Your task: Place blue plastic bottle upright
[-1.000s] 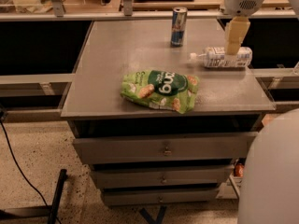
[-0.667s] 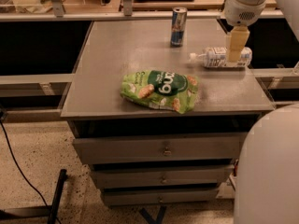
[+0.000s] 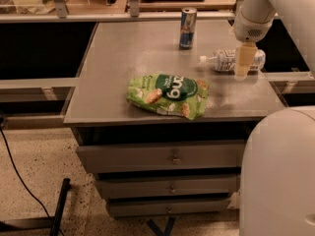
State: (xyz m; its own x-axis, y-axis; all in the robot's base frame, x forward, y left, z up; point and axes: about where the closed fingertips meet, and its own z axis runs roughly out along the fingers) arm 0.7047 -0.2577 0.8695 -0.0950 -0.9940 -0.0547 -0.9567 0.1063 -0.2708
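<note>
The blue plastic bottle (image 3: 222, 61) lies on its side near the right edge of the grey table (image 3: 123, 53). It is clear, with a white-and-blue label, and its white cap points left. My gripper (image 3: 242, 72), pale yellow under the white arm, hangs down in front of the bottle's right half and hides that part. I cannot see whether it touches the bottle.
A blue-and-silver drink can (image 3: 187, 27) stands upright at the back of the table, left of the bottle. A green snack bag (image 3: 169, 94) lies near the front middle. Drawers (image 3: 172, 156) sit below the tabletop. My white body (image 3: 280, 171) fills the lower right.
My gripper has come down and slightly left, from above the bottle to the level of the bottle's right half. The bottle, can and bag have not moved.
</note>
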